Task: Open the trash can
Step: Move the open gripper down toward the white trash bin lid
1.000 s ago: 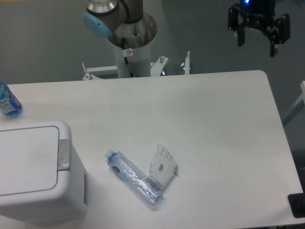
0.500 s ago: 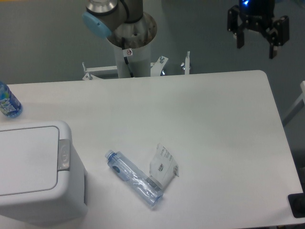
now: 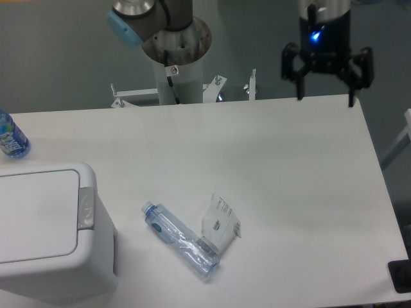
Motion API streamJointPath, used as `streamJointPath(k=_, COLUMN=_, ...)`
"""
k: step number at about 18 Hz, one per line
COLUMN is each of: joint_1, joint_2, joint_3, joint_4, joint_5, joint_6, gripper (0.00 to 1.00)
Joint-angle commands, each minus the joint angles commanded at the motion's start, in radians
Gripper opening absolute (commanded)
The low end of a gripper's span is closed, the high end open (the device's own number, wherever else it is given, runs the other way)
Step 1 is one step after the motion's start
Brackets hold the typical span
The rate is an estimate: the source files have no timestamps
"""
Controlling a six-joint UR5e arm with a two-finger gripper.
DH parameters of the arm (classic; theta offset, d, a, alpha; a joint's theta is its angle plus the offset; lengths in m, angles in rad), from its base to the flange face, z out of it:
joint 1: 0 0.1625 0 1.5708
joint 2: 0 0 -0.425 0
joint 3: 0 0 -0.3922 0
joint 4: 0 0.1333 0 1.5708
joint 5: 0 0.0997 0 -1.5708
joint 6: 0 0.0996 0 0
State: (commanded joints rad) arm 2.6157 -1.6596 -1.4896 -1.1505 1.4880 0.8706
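Note:
The trash can is a big white boxy bin at the table's front left corner. Its flat lid is down, and a grey button strip runs along the right rim. My gripper hangs over the table's far right edge, far from the bin. Its two black fingers are spread wide apart and hold nothing.
A clear plastic bottle lies on its side mid-table, its torn label beside it. A blue bottle stands at the far left edge. The arm's base column rises behind the table.
The gripper has come forward and shifted left, from above the far right corner to just over the table's back edge. Its wrist has turned. The bin and bottles have not moved.

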Motion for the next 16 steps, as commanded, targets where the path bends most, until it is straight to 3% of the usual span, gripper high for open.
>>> streamJointPath(k=4, joint_1=-0.104, joint_2=-0.068, joint_3=0.063, joint_4=0.0, joint_5=-0.032, joint_6=-0.269, gripper=1.0)
streamJointPath(k=8, joint_1=-0.134, joint_2=-0.095, joint_3=0.083, joint_4=0.023, joint_5=-0.182, joint_6=-0.445, gripper=1.0)
streamJointPath(k=11, joint_1=-0.138, joint_2=-0.101, joint_3=0.081, joint_4=0.025, joint_5=-0.279, joint_6=-0.522, gripper=1.0)
streamJointPath(k=16, joint_1=-0.21, joint_2=-0.13, joint_3=0.089, joint_4=0.038, joint_5=-0.288, joint_6=-0.568, gripper=1.0)
